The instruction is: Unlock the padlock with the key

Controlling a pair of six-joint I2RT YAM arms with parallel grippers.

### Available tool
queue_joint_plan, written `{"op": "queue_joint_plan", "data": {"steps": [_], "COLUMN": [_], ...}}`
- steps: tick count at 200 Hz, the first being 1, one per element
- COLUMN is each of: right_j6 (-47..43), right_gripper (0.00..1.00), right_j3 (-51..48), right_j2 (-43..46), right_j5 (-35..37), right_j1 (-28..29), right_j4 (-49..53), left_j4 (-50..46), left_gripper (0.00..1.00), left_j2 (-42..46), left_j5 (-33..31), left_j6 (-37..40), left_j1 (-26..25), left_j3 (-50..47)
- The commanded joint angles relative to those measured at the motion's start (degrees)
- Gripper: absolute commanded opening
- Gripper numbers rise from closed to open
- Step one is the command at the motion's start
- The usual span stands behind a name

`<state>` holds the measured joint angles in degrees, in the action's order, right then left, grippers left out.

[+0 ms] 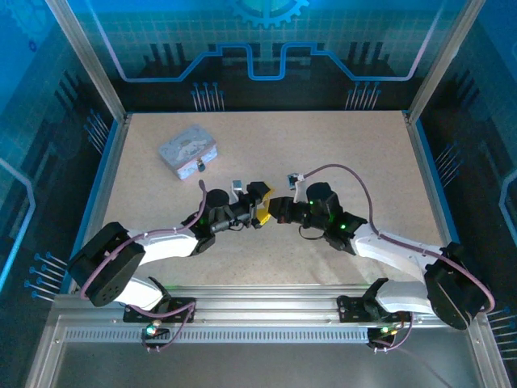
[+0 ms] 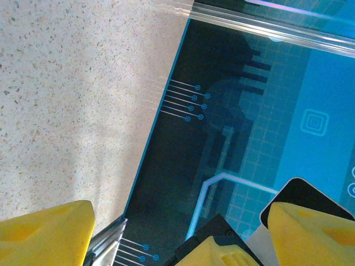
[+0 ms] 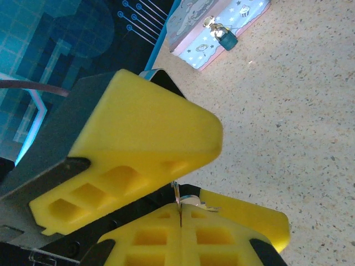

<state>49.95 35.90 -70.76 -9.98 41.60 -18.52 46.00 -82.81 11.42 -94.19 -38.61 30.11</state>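
- The right gripper (image 3: pixel 182 215) is clenched on the key (image 3: pixel 187 198), a thin sliver of metal that sticks out from between its yellow pads.
- The left gripper (image 1: pixel 261 212) is released. Its fingers (image 2: pixel 47 233) are spread wide to either side of the right gripper's tip, and I cannot tell whether they touch it.
- The two grippers meet tip to tip above the middle of the worktop (image 1: pixel 347 153), with both arms reaching in from the near edge.
- The padlock (image 3: pixel 227 39) hangs at the clasp on the side of the tin (image 1: pixel 187 148), well apart from both grippers.
- The tin lies flat on the worktop toward the far left corner, a little in from the left edge. Its padlock side faces the near edge.
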Motion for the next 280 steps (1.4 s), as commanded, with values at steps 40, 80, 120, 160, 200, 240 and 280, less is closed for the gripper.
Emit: {"op": "queue_joint_plan", "data": {"steps": [40,80,120,160,200,240,280], "right_j6": [-0.3,-0.3,-0.6,-0.6,-0.6,-0.5,-0.4], "right_gripper": [0.00,0.00,0.00,0.00,0.00,0.00,0.00], "right_j3": [0.2,-1.1,-1.7,-1.9,-2.1,-2.2,-2.4], "right_j2": [0.4,2.0,3.3,4.0,4.3,4.5,4.7], "right_j5": [-0.4,0.3,1.3,1.7,2.1,2.3,2.6], "right_j1": [1.1,1.2,1.2,1.2,1.2,1.2,1.2], "right_j4": [0.7,1.7,2.7,2.7,2.7,2.7,2.7], "left_j4": [5.3,5.4,5.3,4.9,3.9,3.7,3.6], "left_gripper": [0.76,0.67,0.56,0.47,0.41,0.34,0.24], "left_j2": [0.0,0.1,0.2,0.4,1.3,1.5,1.7], "left_j5": [-1.9,-2.3,-2.6,-3.0,-3.7,-3.9,-4.3], "left_j6": [-1.7,-1.9,-1.8,-1.6,-1.2,-1.1,-1.1], "left_j1": [-0.4,-0.4,-0.4,-0.4,-0.4,-0.4,-0.4], "left_j3": [-1.0,-1.3,-1.6,-1.9,-2.2,-2.5,-2.6]}}
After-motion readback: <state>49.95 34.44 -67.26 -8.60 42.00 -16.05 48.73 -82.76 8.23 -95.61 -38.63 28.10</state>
